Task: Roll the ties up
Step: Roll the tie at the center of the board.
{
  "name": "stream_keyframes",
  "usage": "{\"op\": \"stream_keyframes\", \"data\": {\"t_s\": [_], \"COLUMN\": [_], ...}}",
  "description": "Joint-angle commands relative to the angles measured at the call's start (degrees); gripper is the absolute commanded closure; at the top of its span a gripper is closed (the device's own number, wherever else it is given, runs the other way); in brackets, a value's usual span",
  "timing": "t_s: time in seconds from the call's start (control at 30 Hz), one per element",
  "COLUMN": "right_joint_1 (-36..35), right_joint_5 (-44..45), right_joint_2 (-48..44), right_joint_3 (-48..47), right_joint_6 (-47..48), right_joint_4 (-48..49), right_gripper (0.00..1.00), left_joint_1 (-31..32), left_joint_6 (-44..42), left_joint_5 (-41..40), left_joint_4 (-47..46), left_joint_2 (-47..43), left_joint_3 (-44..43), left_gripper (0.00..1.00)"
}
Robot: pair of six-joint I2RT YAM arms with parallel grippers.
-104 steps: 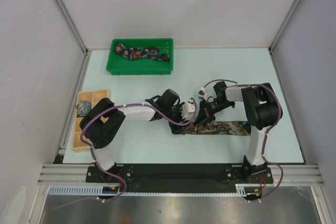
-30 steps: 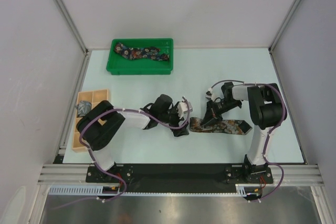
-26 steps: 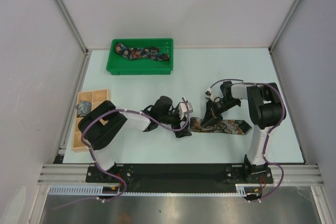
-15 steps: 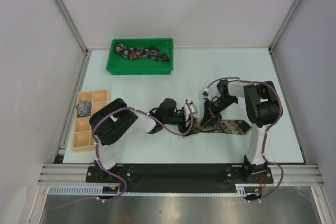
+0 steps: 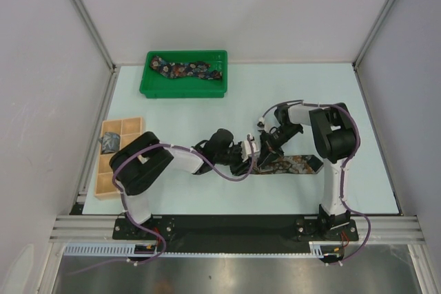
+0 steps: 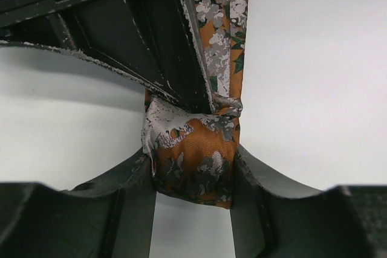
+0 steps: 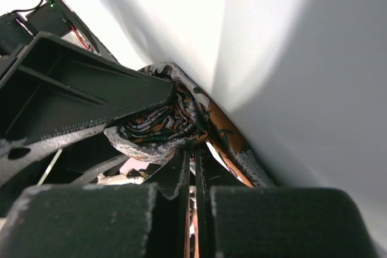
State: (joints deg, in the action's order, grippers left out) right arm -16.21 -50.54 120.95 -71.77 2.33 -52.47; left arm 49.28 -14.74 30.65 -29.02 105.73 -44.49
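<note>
A rust-brown tie (image 5: 293,164) lies flat on the table right of centre, its left end wound into a small roll (image 6: 193,161). My left gripper (image 5: 253,158) has a finger pressed against each side of that roll (image 6: 192,170). My right gripper (image 5: 265,148) is shut, its thin fingers (image 6: 151,34) run into the roll from above, and the coiled fabric (image 7: 163,128) wraps its tips (image 7: 195,158). A dark navy floral tie (image 5: 189,70) lies in the green tray. A rolled grey-blue tie (image 5: 109,143) sits in the wooden box.
The green tray (image 5: 182,91) stands at the back left of the table. The tan wooden compartment box (image 5: 118,129) lies along the left edge. Both arms meet over the middle of the table, and white walls close it in on three sides.
My left gripper has moved right up to the roll and closed its jaws in against its sides. The right gripper and the tie have shifted a little to the left.
</note>
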Motion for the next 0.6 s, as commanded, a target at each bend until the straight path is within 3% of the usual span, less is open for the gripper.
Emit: {"op": "stream_keyframes", "data": {"t_s": [0.0, 0.07, 0.13, 0.2, 0.3, 0.57], "right_joint_1": [-8.7, -9.5, -9.5, -8.4, -5.2, 0.5], "right_joint_5": [10.1, 8.3, 6.9, 4.9, 1.9, -6.6], "right_joint_2": [5.9, 5.6, 4.6, 1.2, -4.6, -13.4], "right_joint_3": [-2.1, -4.5, -5.1, -3.2, 1.5, 10.0], "right_joint_6": [-0.6, -1.9, -2.1, -2.1, -1.9, -4.1], "right_joint_4": [18.6, 19.0, 18.7, 18.8, 18.5, 22.3], "right_gripper": [1.00, 1.00, 0.85, 0.64, 0.53, 0.47], "left_joint_1": [0.6, 0.6, 0.6, 0.5, 0.6, 1.3], "left_joint_6": [-3.0, -2.2, -2.4, -2.8, -3.8, -3.3], "left_joint_5": [-6.4, -9.7, -11.7, -13.7, -14.5, -16.9], "left_joint_4": [13.1, 16.3, 19.9, 22.6, 24.8, 32.5], "left_joint_2": [-4.7, -6.1, -6.2, -5.7, -5.1, -0.5], "left_joint_3": [-1.7, -1.4, -2.1, -2.7, -3.1, -8.8], "left_gripper": [0.74, 0.76, 0.79, 0.80, 0.80, 0.79]}}
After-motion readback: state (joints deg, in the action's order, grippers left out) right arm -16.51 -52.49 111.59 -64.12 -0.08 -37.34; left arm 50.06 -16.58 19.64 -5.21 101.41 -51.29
